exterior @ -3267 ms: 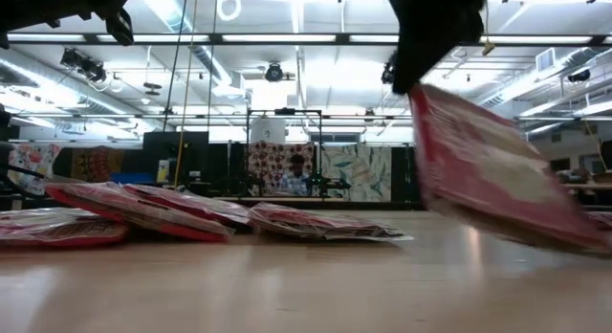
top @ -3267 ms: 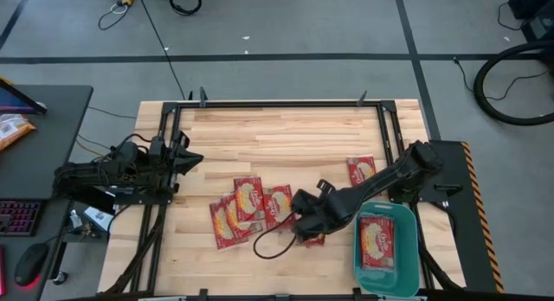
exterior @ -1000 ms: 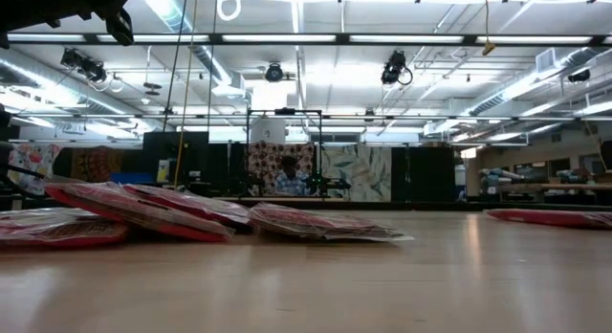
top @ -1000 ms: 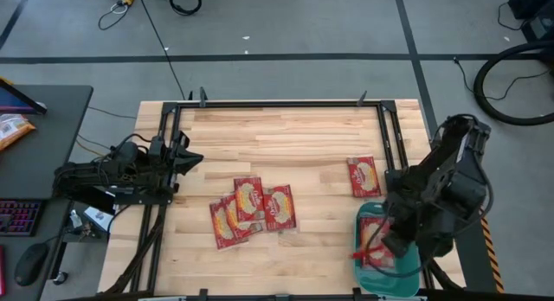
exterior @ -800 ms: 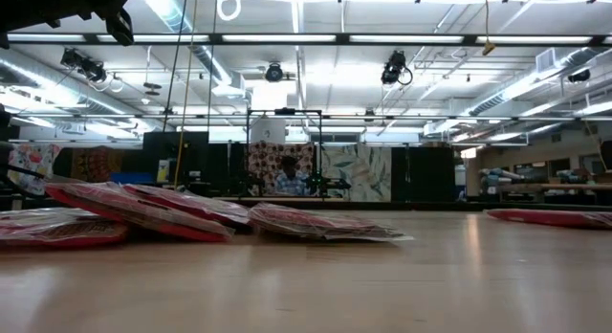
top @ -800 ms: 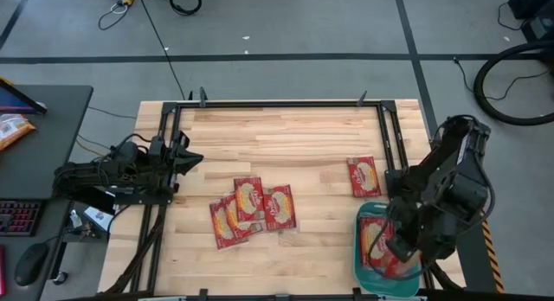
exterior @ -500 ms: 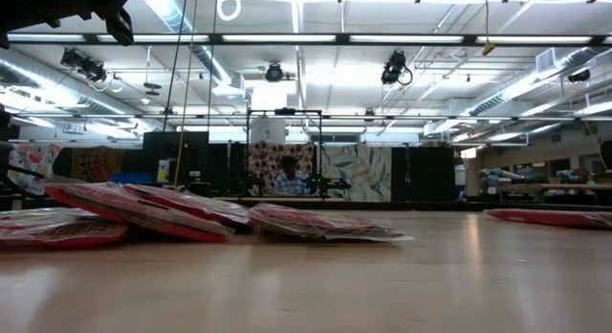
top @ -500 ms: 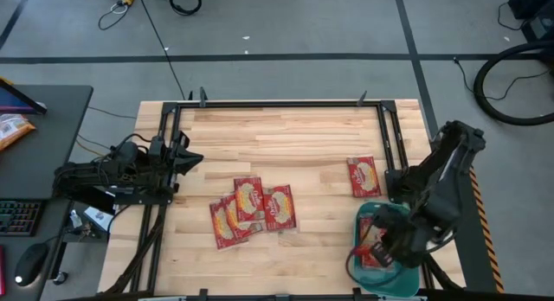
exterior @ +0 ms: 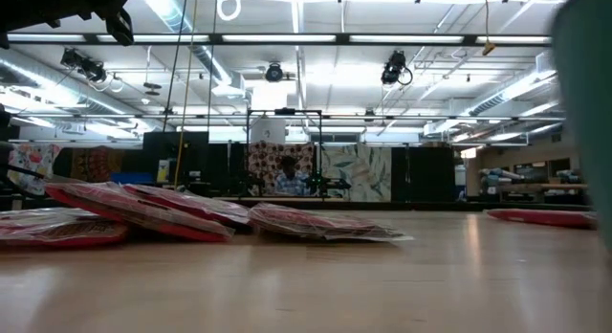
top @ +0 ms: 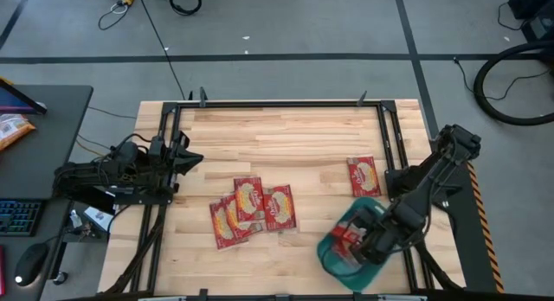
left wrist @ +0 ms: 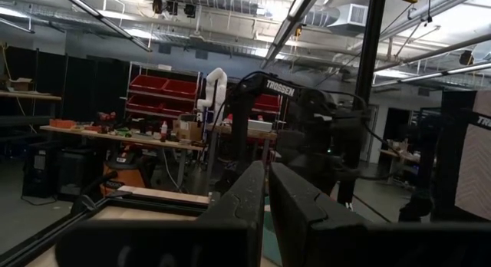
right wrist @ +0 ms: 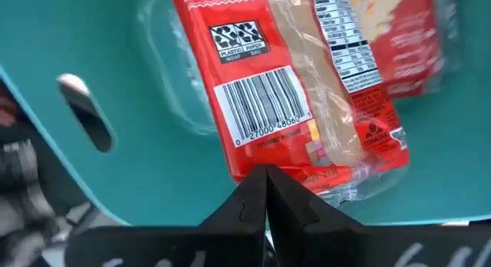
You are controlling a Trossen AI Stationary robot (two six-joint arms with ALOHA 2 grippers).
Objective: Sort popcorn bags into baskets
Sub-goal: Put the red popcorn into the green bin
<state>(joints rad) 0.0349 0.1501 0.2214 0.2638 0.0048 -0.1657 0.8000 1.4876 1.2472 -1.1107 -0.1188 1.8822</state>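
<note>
The teal basket sits askew near the table's near edge, right of the middle; its wall fills the right edge of the low view. A red popcorn bag hangs over it, barcode side up. My right gripper is above the basket and shut. A few overlapping bags lie mid-table and one more lies farther right. My left gripper waits shut at the table's left edge. My right gripper has its shut fingertips on the short end edge of the bag, just past the barcode, coming from above and slanting down. The bag hangs from these fingertips over the basket's floor. Whether the fingers also touch the basket's wall, I cannot tell.
Black frame rails run along the table's left and right sides. Bare wood lies across the far half of the table. A desk with a keyboard and an orange packet stands left of the table.
My right gripper has moved from mid-table toward the near right corner while staying shut. The basket has slid left and turned askew, with a bag inside. Its teal wall has come into the low view's right edge. The other bags have stayed put.
</note>
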